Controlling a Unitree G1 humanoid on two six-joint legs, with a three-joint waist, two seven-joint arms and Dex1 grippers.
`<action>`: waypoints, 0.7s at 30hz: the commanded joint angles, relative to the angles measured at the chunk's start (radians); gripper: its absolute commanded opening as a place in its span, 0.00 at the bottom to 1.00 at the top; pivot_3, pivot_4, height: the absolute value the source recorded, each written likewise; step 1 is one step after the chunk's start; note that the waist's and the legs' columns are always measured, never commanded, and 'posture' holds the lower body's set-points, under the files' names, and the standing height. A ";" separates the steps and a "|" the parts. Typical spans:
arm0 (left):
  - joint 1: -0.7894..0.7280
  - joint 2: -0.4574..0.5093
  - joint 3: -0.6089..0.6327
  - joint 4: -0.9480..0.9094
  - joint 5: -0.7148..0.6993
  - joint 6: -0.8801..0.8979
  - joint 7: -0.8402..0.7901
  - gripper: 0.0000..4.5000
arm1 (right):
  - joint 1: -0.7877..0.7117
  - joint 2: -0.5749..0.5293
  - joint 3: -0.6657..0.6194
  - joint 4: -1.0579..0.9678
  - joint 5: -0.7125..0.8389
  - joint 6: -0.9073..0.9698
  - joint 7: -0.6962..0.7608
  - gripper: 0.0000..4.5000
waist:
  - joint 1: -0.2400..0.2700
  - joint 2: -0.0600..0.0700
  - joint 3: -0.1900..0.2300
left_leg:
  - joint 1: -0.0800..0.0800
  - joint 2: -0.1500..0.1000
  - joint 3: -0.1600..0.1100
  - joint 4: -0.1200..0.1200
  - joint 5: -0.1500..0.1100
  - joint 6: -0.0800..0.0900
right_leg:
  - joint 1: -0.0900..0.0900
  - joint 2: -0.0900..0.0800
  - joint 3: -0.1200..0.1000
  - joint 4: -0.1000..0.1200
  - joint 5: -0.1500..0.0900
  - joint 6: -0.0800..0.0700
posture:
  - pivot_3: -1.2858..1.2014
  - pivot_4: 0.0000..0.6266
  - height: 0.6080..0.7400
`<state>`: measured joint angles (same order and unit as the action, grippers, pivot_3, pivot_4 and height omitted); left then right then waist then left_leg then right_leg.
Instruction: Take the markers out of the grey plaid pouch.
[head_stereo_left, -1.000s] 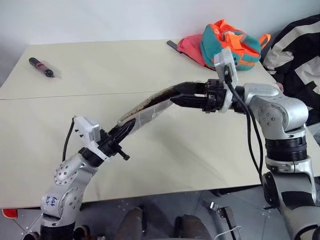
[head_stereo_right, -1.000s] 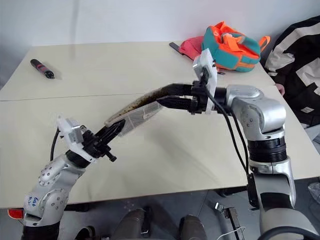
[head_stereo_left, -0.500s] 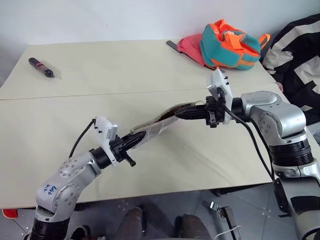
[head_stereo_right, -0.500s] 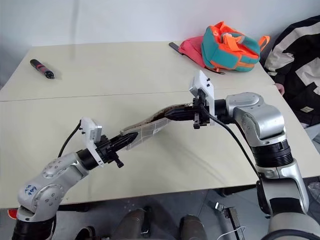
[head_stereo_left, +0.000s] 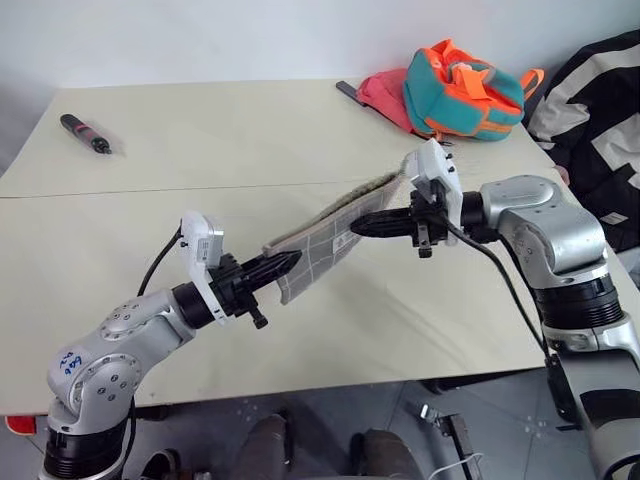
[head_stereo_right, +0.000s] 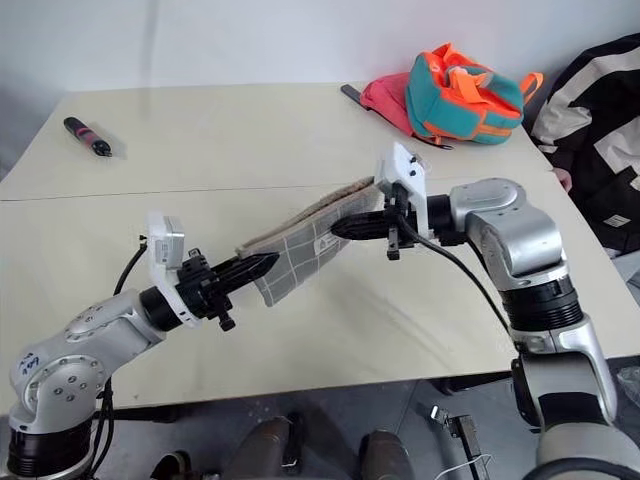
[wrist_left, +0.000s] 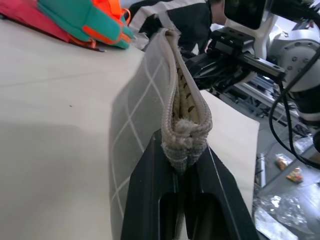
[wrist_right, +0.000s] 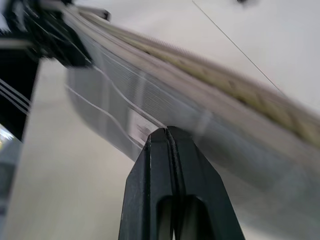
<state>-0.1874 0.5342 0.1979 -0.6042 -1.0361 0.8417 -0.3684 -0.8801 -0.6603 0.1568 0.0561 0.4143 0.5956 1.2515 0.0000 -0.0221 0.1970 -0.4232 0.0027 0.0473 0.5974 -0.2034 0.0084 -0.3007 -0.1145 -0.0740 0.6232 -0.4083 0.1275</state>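
I pinch the grey plaid pouch (head_stereo_left: 325, 240) aloft with my left gripper (head_stereo_left: 288, 264) at its seven-o'clock end; my right gripper (head_stereo_left: 362, 225) is shut on nothing, its tips against the side at three o'clock. No markers are out yet.

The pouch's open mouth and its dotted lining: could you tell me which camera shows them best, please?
The left wrist view: it looks straight along the grey plaid pouch's parted rim at the tan dotted lining. The eye views show its checked side, held by the left gripper only; the right wrist view shows a blurred side.

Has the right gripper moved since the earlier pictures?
Yes. The right gripper came down toward the table, away from the backpack behind it.
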 joint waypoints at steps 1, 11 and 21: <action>-0.002 0.015 0.010 -0.031 -0.046 0.006 -0.004 0.00 | -0.039 -0.008 -0.037 -0.020 0.062 0.051 0.037 0.01 | 0.000 0.000 0.000 | 0.000 0.000 0.000 0.000 0.000 0.000 | 0.000 0.000 0.000 0.000 0.000 0.000 | 0.52 0.24 1.00; -0.001 0.167 -0.077 -0.013 0.192 -0.034 -0.093 0.00 | -0.051 -0.011 -0.038 -0.083 0.108 0.113 0.037 0.01 | 0.000 0.000 0.000 | 0.000 0.000 0.000 -0.001 0.000 0.000 | 0.000 0.000 0.001 -0.001 0.000 0.000 | 0.52 0.24 1.00; 0.013 0.098 -0.070 -0.007 0.214 -0.055 -0.076 0.00 | 0.009 -0.033 0.038 -0.048 -0.011 -0.022 0.076 0.01 | 0.001 0.000 0.000 | 0.000 0.000 0.002 -0.001 0.000 0.000 | -0.001 0.000 0.001 -0.001 0.000 0.000 | 0.52 0.24 1.00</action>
<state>-0.1779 0.6363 0.1191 -0.5853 -0.8254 0.8066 -0.4484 -0.8550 -0.6777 0.2226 0.0289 0.3956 0.5884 1.3152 0.0006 -0.0220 0.1971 -0.4233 0.0029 0.0492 0.5961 -0.2037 0.0082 -0.3020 -0.1146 -0.0726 0.6224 -0.4082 0.1275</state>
